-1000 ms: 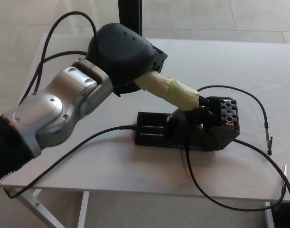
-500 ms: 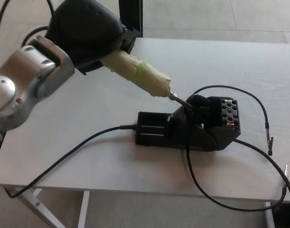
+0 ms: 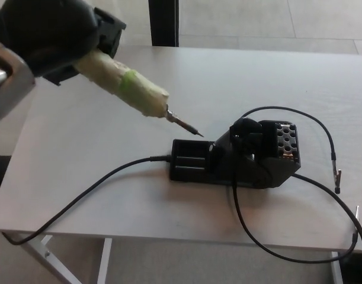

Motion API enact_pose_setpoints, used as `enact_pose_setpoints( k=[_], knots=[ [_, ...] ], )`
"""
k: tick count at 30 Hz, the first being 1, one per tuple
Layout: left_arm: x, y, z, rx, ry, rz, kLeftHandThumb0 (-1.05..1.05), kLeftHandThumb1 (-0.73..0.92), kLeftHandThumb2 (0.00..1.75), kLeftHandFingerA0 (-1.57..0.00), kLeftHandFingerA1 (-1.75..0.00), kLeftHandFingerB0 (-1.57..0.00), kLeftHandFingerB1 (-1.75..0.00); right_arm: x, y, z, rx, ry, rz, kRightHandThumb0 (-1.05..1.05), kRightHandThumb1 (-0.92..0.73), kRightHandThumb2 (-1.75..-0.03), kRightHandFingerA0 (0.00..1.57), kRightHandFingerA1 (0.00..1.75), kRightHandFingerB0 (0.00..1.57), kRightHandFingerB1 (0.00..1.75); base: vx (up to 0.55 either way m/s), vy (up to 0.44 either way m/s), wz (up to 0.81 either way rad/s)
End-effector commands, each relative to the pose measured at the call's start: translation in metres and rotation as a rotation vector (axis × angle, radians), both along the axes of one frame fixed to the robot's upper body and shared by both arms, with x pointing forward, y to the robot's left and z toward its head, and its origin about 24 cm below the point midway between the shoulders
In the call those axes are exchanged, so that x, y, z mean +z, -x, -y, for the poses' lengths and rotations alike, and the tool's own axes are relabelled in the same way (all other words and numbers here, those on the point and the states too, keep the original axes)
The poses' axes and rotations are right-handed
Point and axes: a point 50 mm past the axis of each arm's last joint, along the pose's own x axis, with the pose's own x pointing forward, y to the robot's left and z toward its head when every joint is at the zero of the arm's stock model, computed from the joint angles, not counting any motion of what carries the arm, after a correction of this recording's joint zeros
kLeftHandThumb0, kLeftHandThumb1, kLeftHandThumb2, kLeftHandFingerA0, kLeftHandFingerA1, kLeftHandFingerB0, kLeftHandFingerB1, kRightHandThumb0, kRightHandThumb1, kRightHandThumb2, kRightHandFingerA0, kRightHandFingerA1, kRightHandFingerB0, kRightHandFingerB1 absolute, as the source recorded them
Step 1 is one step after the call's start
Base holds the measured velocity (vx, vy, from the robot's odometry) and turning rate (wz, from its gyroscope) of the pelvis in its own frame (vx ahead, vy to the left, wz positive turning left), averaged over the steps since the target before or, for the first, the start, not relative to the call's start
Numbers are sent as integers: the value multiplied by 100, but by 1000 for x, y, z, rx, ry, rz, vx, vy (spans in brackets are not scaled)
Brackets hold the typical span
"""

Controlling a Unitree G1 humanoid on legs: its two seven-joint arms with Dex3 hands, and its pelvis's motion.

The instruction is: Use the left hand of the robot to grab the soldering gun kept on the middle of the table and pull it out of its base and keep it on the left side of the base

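1. Head view, the left hand [image 3: 50, 35]: it comes in at the upper left corner and is clenched around the rear of the soldering gun [image 3: 124, 86]; the black shell of the hand hides the fingers themselves, but the tool is carried in the air, so it is grasped.

2. Head view, the soldering gun: its handle is wrapped in pale tape with one green band; the metal tip [image 3: 185, 124] points down and to the right, toward the base [image 3: 234, 160]; the tip is free of the holder opening [image 3: 246, 130] and hangs apart from it, above the table [image 3: 275, 77]; so I judge the pulling-out step as done.

3. Head view, the relation for the coming move: the long axis of the tool runs from upper left to lower right, and most of the tool already lies to the left of the base, but the tip still reaches over the left end of the base; the bare table surface left of the base is just below it; the hand needs mostly to go down; the black cable [image 3: 98, 186] from the left end of the base crosses this area, so the tool could land on it.

4. Head view, the right hand: it is not in view.
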Motion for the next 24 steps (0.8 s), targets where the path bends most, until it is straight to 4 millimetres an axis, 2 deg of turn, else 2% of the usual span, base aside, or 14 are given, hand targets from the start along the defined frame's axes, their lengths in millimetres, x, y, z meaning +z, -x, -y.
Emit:
enact_pose_setpoints(
  k=[1, 3, 5, 6, 10, 11, 15, 16, 17, 18, 19, 20, 23, 24],
  knots=[
    [-27, 13, -8, 41, 108, -80, -18, 53, 105, -96, -175, -78, -149, 3, 0, 2, -18, 14, 22, -105, -75, -143, 149, 103, 70, 120, 0, 0, 0],
    [-55, 24, -12, 97, 137, -162, -16, 56, 101, -91, -175, -75, -150, 2, 0, 2, -21, 13, 17, -105, -92, -97, 153, 89, 72, 134, 0, 0, 0],
    [-54, 24, -11, 98, 138, -161, -16, 56, 101, -91, -175, -75, -150, 2, 0, 2, -22, 12, 18, -105, -92, -97, 153, 89, 72, 134, 0, 0, 0],
    [-79, 34, -10, 105, 152, -213, -14, 51, 108, -94, -175, -81, -145, 1, -1, 1, -18, 13, 13, -105, -75, -144, 157, 107, 73, 121, 0, 0, 0],
    [-95, 38, -5, 111, 154, -232, -19, 52, 111, -98, -175, -79, -152, 2, -1, 1, -19, 9, 13, -105, -75, -142, 151, 100, 69, 117, 0, 0, 0],
    [-97, 38, -5, 113, 164, -232, -28, 50, 113, -124, -143, -99, -126, 1, -4, 0, -16, 4, 15, -105, -74, -142, 151, 98, 68, 116, 0, 0, 0],
    [-107, 40, -1, 110, 193, -251, -20, 54, 121, -98, -175, -81, -156, 1, -4, -1, -6, 18, 8, -105, -74, -142, 151, 100, 70, 117, 0, 0, 0],
    [-109, 40, 0, 119, 195, -259, -19, 54, 121, -98, -175, -80, -156, 1, -5, -1, -7, 17, 13, -105, -92, -92, 155, 86, 74, 137, 0, 0, 0],
    [-111, 41, 0, 130, 200, -273, -19, 55, 118, -96, -175, -79, -154, 2, -6, -1, -8, 12, 18, -105, -92, -91, 155, 87, 74, 137, 0, 0, 0],
    [-115, 42, 1, 142, 194, -281, -24, 52, 113, -122, -142, -95, -123, 2, -6, 0, -5, 19, 7, -105, -74, -142, 150, 100, 70, 117, 0, 0, 0],
    [-116, 42, 2, 155, 177, -292, -16, 57, 106, -92, -175, -73, -152, 2, -6, -1, -1, 19, 9, -105, -92, -93, 157, 84, 73, 137, 0, 0, 0],
    [-118, 42, 2, 178, 137, -313, -16, 60, 102, -89, -175, -70, -151, 2, -7, -1, 2, 23, 7, -105, -76, -143, 150, 98, 70, 117, 0, 0, 0],
    [-122, 41, 2, 214, 100, -342, -17, 61, 99, -86, -175, -70, -148, 2, -8, -1, 9, 19, 13, -105, -76, -144, 150, 100, 71, 118, 0, 0, 0],
    [-123, 41, 3, 220, 89, -350, -15, 60, 100, -86, -175, -71, -146, 2, -8, -1, 8, 19, 16, -105, -92, -93, 155, 86, 74, 138, 0, 0, 0]
  ],
)
